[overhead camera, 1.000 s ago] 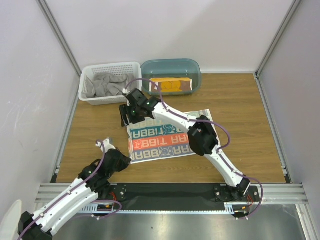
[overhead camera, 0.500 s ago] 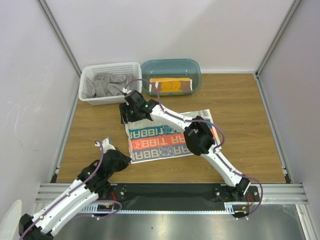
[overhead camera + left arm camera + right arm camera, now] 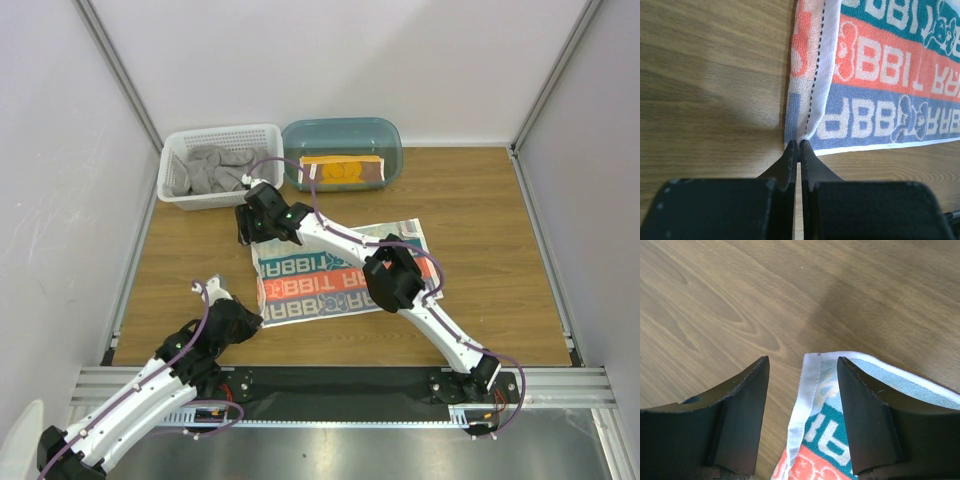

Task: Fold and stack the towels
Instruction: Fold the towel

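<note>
Risk first: right gripper (image 3: 801, 362) is wide open, straddling the far-left corner of the white towel (image 3: 335, 275), and its fingers don't look to be touching cloth. If it closes from this height it may catch only the hem lip, or nothing, and the corner drops mid-fold. If it closes too low, the tips jam on the surface (image 3: 480, 220).

Second risk: left gripper (image 3: 799, 145) has only a thin pinch at the very tips on the near-left corner, with the towel edge bunching up into them. Lifting before the right side has a hold would drag the towel skewed, and the pinch could slip out. Uneven lift = crooked fold, edges won't line up.

Gripper state:
- Left: clenched on the near-left corner of the white towel, touching nothing else.
- Right: released, jaws well apart with the corner between them, holding nothing.

Towels:
- The white towel lies flat mid-surface, print up.
- The grey towel (image 3: 210, 168) is crumpled in the white basket (image 3: 220, 132), far left.
- The brown towel (image 3: 343, 170) is folded in the teal tub (image 3: 392, 150), just right of the basket.

My read: the white towel's fold hasn't started, and the grey towel hasn't been done yet.
</note>
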